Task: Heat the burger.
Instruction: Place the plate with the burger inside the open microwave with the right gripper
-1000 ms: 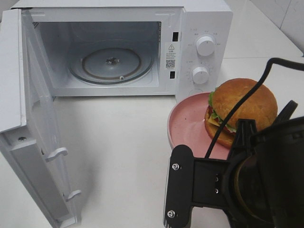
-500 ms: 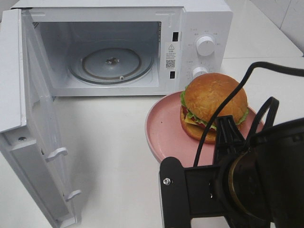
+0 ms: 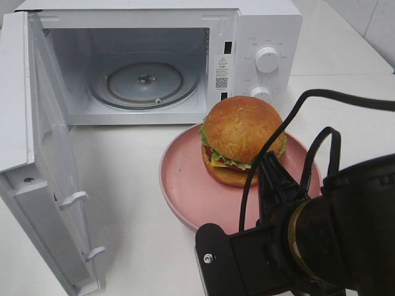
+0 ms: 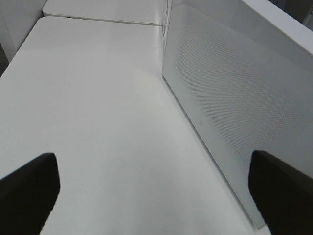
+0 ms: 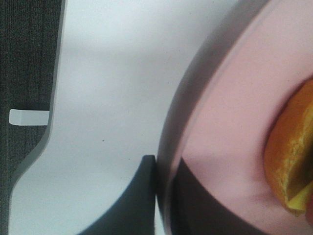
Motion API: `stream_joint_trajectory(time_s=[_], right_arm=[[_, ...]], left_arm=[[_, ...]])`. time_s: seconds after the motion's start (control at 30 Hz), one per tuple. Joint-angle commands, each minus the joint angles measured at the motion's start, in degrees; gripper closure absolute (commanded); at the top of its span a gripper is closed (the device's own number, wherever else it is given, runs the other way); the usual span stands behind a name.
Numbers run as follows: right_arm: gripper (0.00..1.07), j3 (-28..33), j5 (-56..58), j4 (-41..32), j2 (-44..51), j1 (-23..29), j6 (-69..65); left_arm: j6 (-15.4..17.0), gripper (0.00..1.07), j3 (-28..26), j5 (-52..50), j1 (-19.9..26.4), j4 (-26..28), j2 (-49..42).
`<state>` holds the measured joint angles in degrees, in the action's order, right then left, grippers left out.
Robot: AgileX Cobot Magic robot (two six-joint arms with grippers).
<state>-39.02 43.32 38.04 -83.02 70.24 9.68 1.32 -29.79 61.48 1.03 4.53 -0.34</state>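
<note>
The right fingers (image 5: 142,196) pinch the rim of the pink plate (image 3: 185,185). The burger (image 3: 242,132) sits on that plate, toward its 12 o'clock edge. Both are at 5 o'clock from the glass tray (image 3: 145,83) inside the open microwave (image 3: 271,24). The left fingers (image 4: 29,188) are spread wide, holding nothing, above the white surface (image 4: 88,98)

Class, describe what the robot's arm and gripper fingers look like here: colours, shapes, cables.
The right arm is black, with a round housing ringed in bronze, a flat bracket fixed by silver screws, and thin black cables looping above. The left gripper shows two dark, blunt fingertips.
</note>
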Motion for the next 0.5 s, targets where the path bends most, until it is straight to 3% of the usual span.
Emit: stream_joint_trajectory(time_s=[0.03,0.5], right_arm=[[1.07,0.1,-0.8,3.7,0.3,0.2,0.6],[1.07,0.1,-6.0,5.2,0.3,0.2,3.6]], left_arm=[[0.0,0.09,0.1,-0.1,-0.3,0.4,-0.9],[0.0,0.09,0.1,-0.1,-0.3,0.4,-0.9]])
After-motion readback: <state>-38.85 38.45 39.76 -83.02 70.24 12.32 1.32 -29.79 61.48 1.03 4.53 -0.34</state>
